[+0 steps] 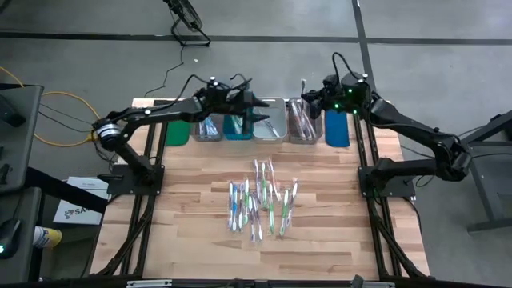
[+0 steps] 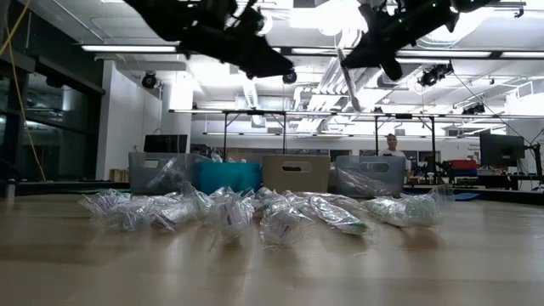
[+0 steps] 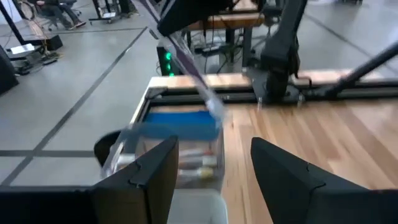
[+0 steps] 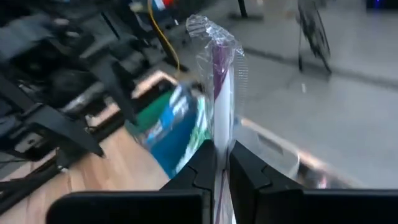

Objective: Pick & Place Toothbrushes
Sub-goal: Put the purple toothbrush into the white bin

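The right tool is clamped on a wrapped toothbrush with a purple handle, which stands nearly upright out of the pinch, long axis vertical, hanging over the far row of bins at the grey bin beside the flat blue sheet; the coming handover turns on that stick lining up between the left tool's open prongs, and it looks close to it. The left tool has its prongs apart with nothing between them, poised above the middle of the row, by the teal bin and the clear bin. The remaining toothbrushes lie heaped mid-desk, nearer than both tools, mostly pointing near-to-far and about equally reachable. No brand or writing can be read on the toothbrushes.
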Robot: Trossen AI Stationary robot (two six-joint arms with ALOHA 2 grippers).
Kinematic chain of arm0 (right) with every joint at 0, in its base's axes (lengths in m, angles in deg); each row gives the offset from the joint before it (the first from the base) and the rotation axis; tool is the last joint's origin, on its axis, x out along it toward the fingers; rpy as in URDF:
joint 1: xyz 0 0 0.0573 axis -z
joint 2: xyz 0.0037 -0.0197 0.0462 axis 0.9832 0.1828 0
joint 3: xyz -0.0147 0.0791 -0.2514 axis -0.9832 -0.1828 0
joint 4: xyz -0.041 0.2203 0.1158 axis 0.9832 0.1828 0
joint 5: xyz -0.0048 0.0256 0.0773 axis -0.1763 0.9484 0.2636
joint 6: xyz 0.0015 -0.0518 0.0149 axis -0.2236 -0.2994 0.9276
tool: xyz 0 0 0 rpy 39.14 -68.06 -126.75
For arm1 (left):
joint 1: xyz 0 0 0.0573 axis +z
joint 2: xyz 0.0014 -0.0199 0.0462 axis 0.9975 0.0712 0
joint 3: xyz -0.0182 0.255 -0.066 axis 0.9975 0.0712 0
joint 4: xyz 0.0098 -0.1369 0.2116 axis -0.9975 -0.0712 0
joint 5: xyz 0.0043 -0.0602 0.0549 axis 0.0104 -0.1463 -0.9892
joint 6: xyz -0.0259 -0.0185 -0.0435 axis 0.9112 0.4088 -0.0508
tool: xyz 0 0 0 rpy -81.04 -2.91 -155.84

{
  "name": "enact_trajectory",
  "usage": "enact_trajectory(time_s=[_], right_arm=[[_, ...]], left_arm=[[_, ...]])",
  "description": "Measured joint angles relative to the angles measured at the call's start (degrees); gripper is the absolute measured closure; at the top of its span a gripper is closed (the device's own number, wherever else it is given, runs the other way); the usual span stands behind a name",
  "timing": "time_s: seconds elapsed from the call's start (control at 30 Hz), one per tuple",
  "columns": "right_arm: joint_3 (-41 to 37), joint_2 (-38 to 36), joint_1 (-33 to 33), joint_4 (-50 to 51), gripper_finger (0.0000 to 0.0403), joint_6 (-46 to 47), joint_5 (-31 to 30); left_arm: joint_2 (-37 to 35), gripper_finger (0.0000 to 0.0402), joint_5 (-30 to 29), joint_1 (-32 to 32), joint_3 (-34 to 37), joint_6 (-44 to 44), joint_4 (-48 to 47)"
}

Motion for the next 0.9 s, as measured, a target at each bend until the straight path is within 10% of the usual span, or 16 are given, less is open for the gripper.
enact_trajectory(time_s=[0.9], right_arm=[[-0.02,10.68,-2.14,-29.33,0.0389,-0.01,8.86]], left_arm=[[6.86,0.0202,-3.84,-1.22,-10.94,9.04,-0.26]])
